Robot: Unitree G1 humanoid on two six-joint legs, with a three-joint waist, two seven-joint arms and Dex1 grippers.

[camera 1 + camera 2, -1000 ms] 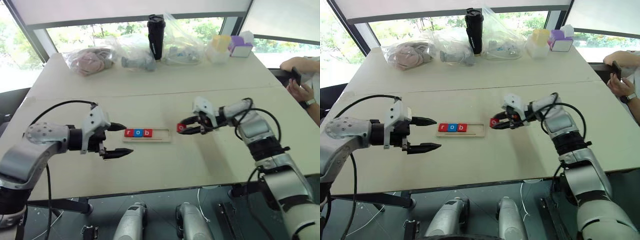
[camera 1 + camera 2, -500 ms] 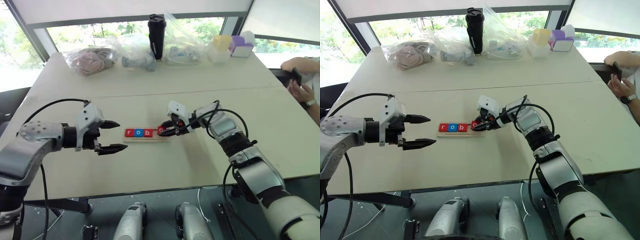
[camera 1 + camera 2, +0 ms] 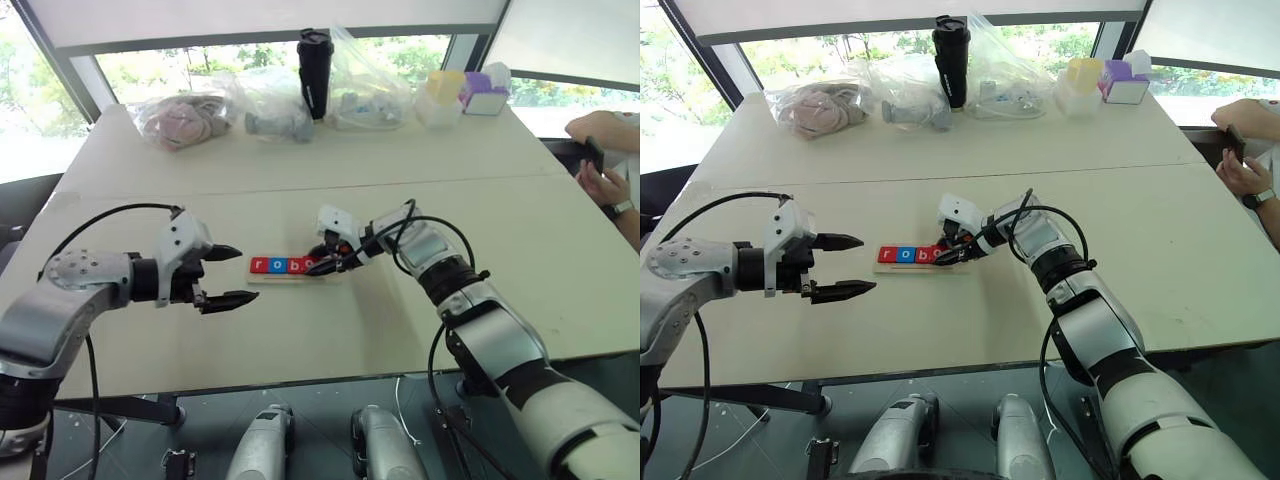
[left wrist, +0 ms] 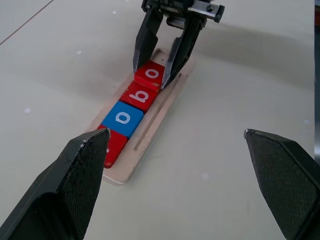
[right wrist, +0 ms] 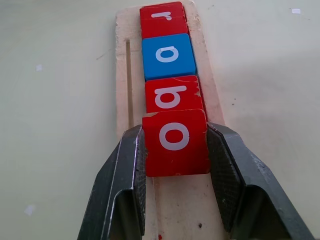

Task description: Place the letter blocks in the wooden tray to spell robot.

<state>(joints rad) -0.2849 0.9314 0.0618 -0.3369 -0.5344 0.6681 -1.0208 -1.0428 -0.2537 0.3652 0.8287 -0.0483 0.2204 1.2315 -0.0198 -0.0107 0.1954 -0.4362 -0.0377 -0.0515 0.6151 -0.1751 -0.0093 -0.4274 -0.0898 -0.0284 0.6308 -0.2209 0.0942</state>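
The wooden tray [image 3: 295,272] lies mid-table, holding a red "r" [image 5: 162,19], a blue "o" [image 5: 168,55] and a red "b" [image 5: 172,94] in a row. My right gripper [image 3: 318,264] is shut on a red "o" letter block [image 5: 175,140], gripping its two sides. It holds the block over the tray's fourth place, right against the "b". Whether the block rests on the wood I cannot tell. To the left of the tray, my left gripper [image 3: 243,275] hovers wide open and holds nothing. Its fingers point toward the tray's near end [image 4: 150,125].
Along the table's far edge stand plastic bags [image 3: 185,120], a black bottle [image 3: 312,72] and small yellow and purple boxes [image 3: 462,95]. A person's hands holding a phone [image 3: 598,160] show at the right edge. Bare tabletop surrounds the tray.
My right gripper has carried the red "o" leftward and down, from the table right of the tray to the spot beside the "b". My left gripper stayed put.
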